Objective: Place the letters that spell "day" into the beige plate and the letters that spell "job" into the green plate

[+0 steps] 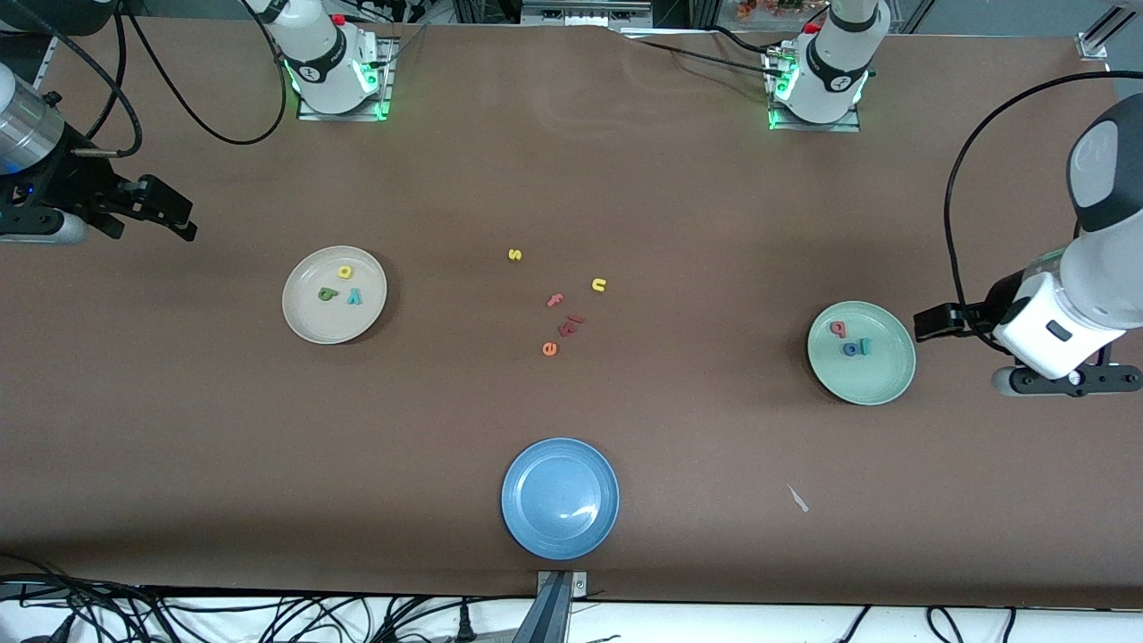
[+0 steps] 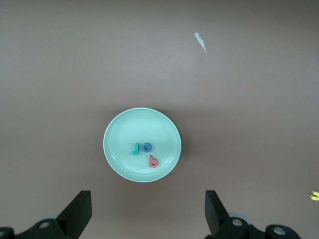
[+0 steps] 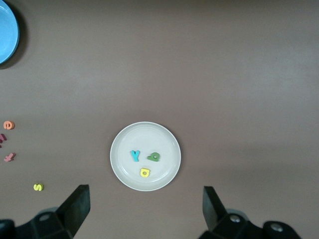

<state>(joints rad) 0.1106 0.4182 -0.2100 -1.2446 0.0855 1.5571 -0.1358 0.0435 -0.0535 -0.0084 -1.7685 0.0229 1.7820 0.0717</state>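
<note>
Blue plate [image 1: 560,498] nearest the front camera, mid-table, nothing in it. White scrap [image 1: 797,499] on the table beside it, toward the left arm's end.

Green plate [image 1: 861,352] next, toward the left arm's end: teal j [image 1: 864,347], blue o [image 1: 850,348] and pink-red b [image 1: 838,329] inside. Left gripper [image 2: 148,211] parked high just beside that plate, fingers spread wide, holding nothing.

Mid-table, loose: orange e [image 1: 549,349], dark red letters [image 1: 570,323], pink f [image 1: 554,301], yellow u [image 1: 598,285], yellow s [image 1: 514,254].

Beige plate [image 1: 334,294] toward the right arm's end: dark green d [image 1: 326,293], teal y [image 1: 354,296] and yellow a [image 1: 345,271] inside. Right gripper [image 3: 145,209] waiting high off that plate's edge, fingers spread, holding nothing.
</note>
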